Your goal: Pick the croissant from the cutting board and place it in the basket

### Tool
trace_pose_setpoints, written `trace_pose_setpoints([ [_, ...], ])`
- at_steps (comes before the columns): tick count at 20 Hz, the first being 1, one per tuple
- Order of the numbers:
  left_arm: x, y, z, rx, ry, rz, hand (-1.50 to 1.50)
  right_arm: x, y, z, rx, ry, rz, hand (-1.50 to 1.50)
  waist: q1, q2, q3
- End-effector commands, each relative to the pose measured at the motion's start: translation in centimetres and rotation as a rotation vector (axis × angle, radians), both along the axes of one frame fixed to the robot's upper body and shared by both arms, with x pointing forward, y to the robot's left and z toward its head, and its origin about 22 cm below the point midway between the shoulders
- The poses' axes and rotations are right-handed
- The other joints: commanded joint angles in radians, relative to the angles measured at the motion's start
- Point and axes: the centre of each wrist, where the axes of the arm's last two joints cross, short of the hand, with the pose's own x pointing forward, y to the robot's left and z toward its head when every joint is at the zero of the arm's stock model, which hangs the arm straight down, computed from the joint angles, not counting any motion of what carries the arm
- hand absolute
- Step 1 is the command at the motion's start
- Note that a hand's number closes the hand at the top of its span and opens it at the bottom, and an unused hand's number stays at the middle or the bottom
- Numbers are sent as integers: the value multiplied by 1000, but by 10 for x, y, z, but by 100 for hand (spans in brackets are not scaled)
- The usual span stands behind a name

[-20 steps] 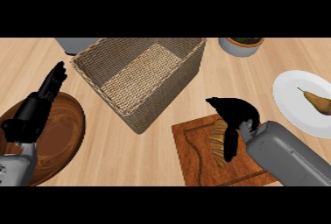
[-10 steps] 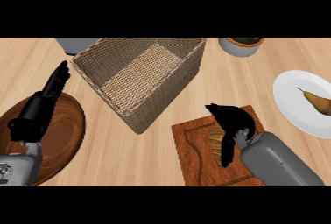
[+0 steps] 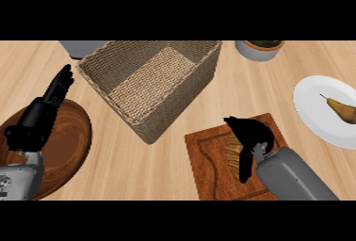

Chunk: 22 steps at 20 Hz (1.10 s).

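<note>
Two hands of mine show over the table (image 3: 208,94). My right hand (image 3: 249,134) is down on the cutting board (image 3: 208,160) near the table's front edge, its fingers curled over the croissant (image 3: 235,147), which lies on the board's middle and is partly hidden beneath them; I cannot tell whether it is lifted off the wood. My left hand (image 3: 52,96) rests open with straight fingers near the table's left edge, above the rim of a dark wooden bowl (image 3: 69,141). The basket (image 3: 149,77) stands between my hands toward the table's back edge, tilted, just beside the board's far left corner. A white plate (image 3: 313,113) with a pear (image 3: 342,107) sits at the right edge. A grey pot (image 3: 259,49) stands at the back edge.
</note>
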Motion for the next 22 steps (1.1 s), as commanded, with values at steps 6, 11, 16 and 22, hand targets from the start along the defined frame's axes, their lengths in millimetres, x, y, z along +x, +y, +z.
trace_pose_setpoints([
  [6,-7,-9,15,14,-21,2,0,-3,-21,-21,4,14,-16,-150,1,-1,0],
  [11,5,12,7,-2,-10,-3,0,-5,-3,-32,58,12,-44,150,-1,0,0],
  [16,6,0,3,7,8,7,0,-7,-18,-53,17,-19,50,150,1,1,0],
  [22,-2,7,0,1,4,-3,0,4,-1,-48,-49,-125,-27,150,2,0,0],
])
